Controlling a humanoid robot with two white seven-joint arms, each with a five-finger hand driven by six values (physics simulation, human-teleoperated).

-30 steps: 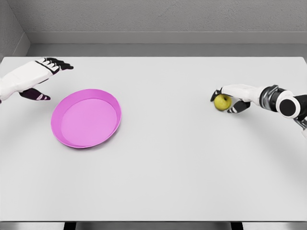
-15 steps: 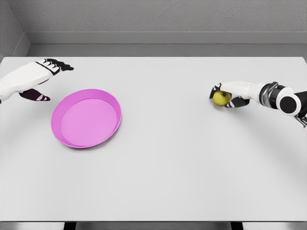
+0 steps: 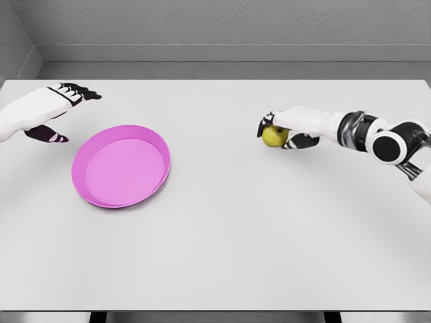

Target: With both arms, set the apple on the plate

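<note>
Head view: right hand (image 3: 296, 126) grips apple (image 3: 273, 136), well apart from plate (image 3: 159, 145).

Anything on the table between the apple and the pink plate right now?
No. In the head view, only bare white table lies between the apple, held in the right hand, and the pink plate.

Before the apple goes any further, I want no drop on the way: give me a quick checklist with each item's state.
1. Right hand closed on the apple: ok.
2. Apple lifted off the table: cannot tell.
3. Plate bare inside and flat on the table: ok.
4. Table between apple and plate free of obstacles: ok.
5. Left hand open beside the plate's far left, not over it: ok.
6. Apple on the plate: not ok, it is right of the table's middle.
</note>
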